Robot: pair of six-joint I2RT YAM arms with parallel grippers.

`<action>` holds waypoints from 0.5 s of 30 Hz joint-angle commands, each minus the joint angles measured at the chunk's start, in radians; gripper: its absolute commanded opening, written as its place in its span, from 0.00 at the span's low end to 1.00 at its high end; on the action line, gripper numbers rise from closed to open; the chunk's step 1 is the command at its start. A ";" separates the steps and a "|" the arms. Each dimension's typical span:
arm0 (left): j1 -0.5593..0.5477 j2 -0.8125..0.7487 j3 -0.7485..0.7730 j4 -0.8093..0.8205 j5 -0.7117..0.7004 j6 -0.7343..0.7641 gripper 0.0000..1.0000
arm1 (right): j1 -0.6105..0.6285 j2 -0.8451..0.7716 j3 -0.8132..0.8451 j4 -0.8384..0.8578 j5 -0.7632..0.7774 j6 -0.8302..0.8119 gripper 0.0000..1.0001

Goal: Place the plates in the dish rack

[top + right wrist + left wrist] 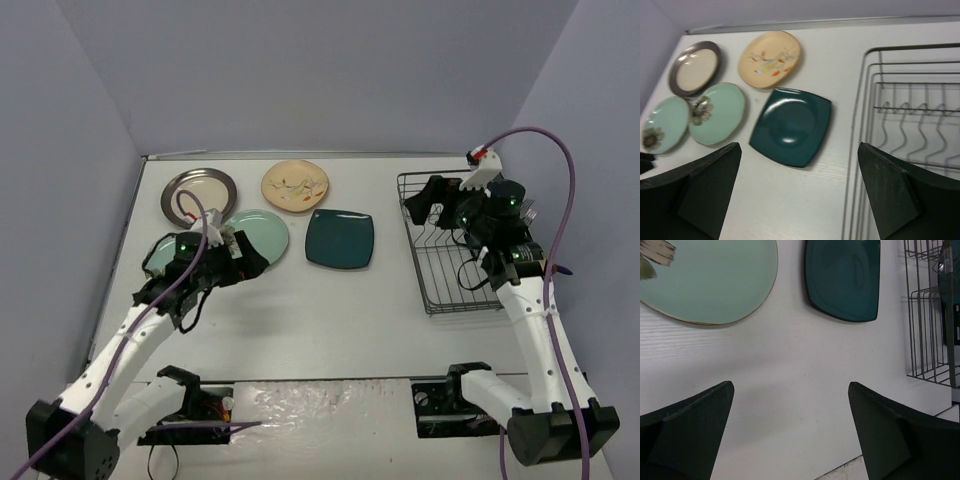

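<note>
In the top view, five plates lie flat on the table: a cream plate with a grey-brown rim (pixel 200 194), a cream floral one (pixel 295 185), two pale mint ones (pixel 262 234) (pixel 160 256) and a dark teal square one (pixel 340 238). The wire dish rack (pixel 450 275) stands at the right. My left gripper (pixel 248 264) is open and empty, low over the near edge of the mint plates. My right gripper (pixel 428 205) is open and empty above the rack's far left corner. A dark teal shape (pixel 946 305) shows behind the rack's wires (pixel 927 340).
The right wrist view shows the teal plate (pixel 791 126), the mint plates (pixel 717 114), the floral plate (pixel 770 59), the rimmed plate (pixel 694 67) and the rack's tines (pixel 910 112). Walls close in at the back and both sides.
</note>
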 commanded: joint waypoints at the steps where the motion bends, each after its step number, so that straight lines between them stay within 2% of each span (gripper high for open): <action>1: -0.093 0.224 0.069 0.325 0.045 -0.180 0.97 | 0.016 -0.102 -0.135 0.313 -0.177 0.149 1.00; 7: -0.172 0.484 0.104 0.542 0.016 -0.293 0.97 | 0.043 -0.253 -0.223 0.367 -0.172 0.190 1.00; 15: -0.208 0.767 0.095 0.839 -0.026 -0.489 0.94 | 0.100 -0.310 -0.263 0.369 -0.187 0.214 1.00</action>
